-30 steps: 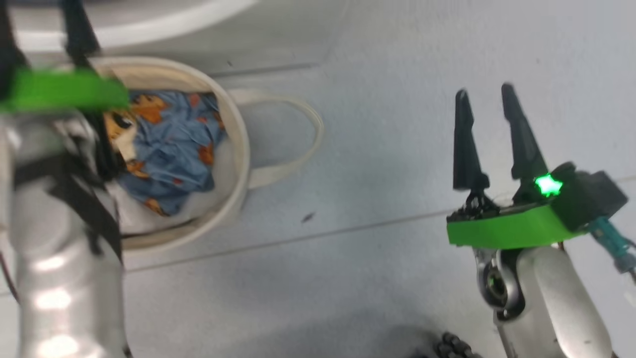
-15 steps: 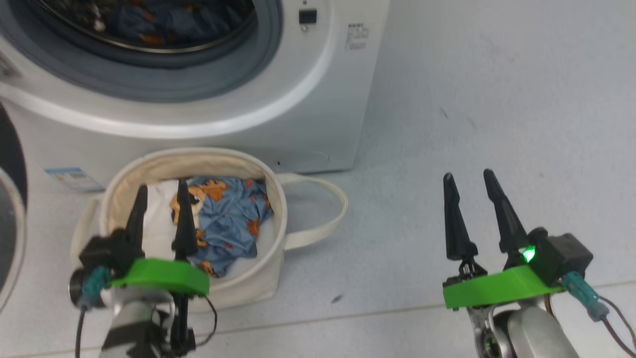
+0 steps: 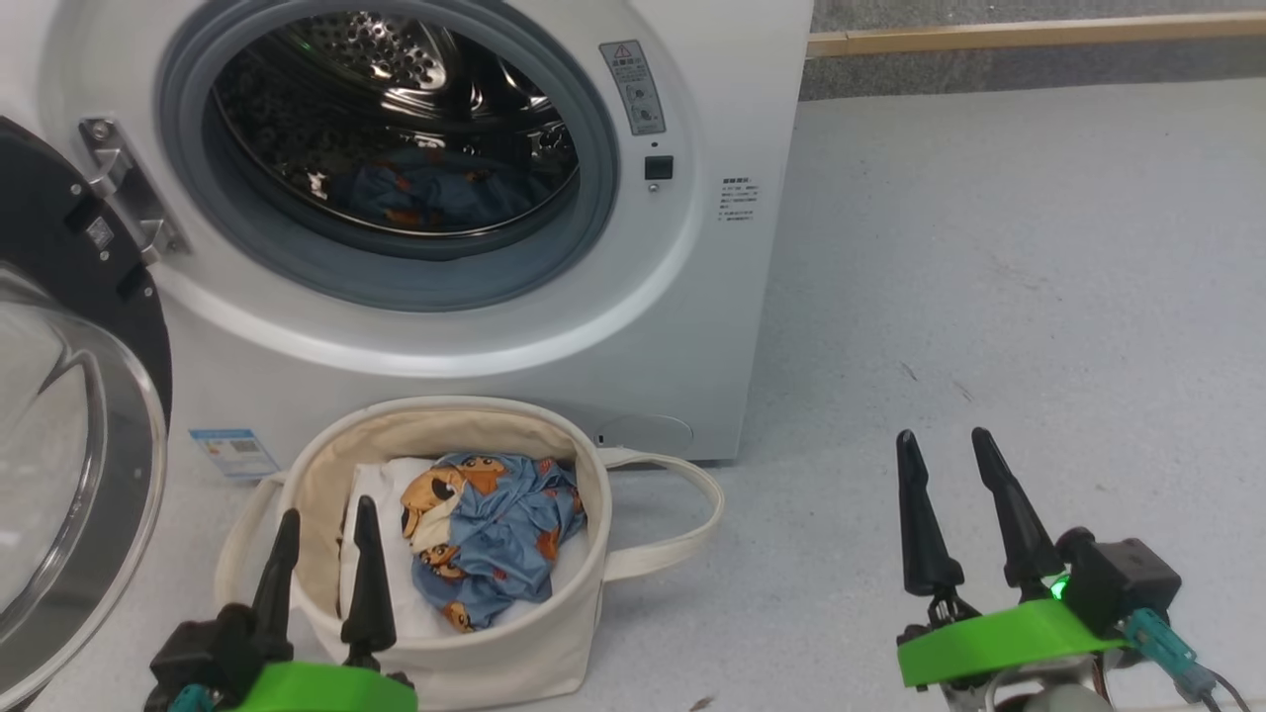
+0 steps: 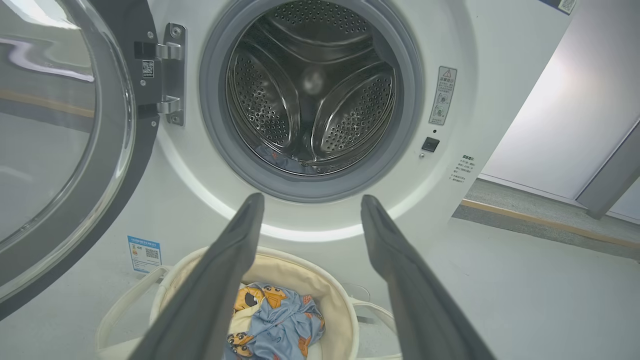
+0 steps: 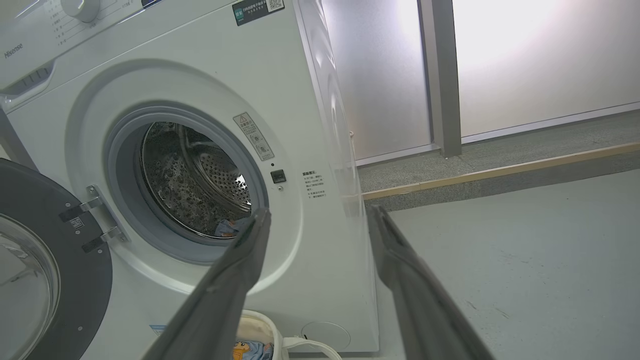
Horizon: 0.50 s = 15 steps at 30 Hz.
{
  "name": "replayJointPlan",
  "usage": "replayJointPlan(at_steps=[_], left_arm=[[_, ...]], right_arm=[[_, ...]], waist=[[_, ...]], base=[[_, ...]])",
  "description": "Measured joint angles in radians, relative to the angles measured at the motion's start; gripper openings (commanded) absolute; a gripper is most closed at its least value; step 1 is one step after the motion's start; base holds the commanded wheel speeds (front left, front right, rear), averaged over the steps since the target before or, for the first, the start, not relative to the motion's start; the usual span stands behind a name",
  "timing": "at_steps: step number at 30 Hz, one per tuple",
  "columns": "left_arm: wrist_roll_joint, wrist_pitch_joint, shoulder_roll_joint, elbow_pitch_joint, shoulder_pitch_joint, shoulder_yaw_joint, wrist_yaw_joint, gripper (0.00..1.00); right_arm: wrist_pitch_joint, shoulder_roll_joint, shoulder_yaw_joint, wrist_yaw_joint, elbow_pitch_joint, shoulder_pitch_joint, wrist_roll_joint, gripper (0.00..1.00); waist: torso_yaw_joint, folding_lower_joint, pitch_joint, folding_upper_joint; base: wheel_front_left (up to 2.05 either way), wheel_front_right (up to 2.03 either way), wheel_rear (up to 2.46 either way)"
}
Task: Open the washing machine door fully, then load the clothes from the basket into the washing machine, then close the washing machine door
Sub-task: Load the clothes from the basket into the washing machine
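Washing machine door (image 3: 69, 415) stands swung wide, left of the basket (image 3: 514, 663). Washing machine (image 3: 692, 297) sits just behind the basket. A blue garment (image 3: 425, 193) lies in the drum, above and behind the basket.

The clothes (image 3: 495, 539) lie inside the basket, right of its centre, on a white bundle (image 3: 381, 494).

Left gripper (image 3: 326, 509): jaws spread, empty, at the basket's near-left rim, fingers over the white bundle. Right gripper (image 3: 942, 435): jaws spread, empty, well right of the basket, above the floor (image 3: 989, 247).

Likely step: pick from the basket. Shift the left gripper toward the basket's right half, come down onto a raised fold of the bear print, and pinch deep enough to take cloth only. Risk: catching the white bundle or the soft basket wall and dragging the basket.
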Motion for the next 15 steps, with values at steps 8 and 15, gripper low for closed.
replayJointPlan(at_steps=[8, 15], left_arm=[[0.006, 0.000, 0.001, 0.009, 0.003, -0.034, -0.020, 1.00], [0.020, 0.000, 0.001, 0.007, 0.002, -0.060, -0.019, 1.00]], right_arm=[[0.000, 0.000, -0.002, 0.000, -0.001, 0.000, 0.020, 1.00], [0.000, 0.000, -0.002, 0.000, 0.004, 0.000, 0.015, 1.00]], waist=[[0.004, 0.0001, -0.008, 0.0000], [0.005, 0.0001, 0.005, 0.0000]], base=[[0.00, 0.00, 0.00], [0.00, 0.00, 0.00]])
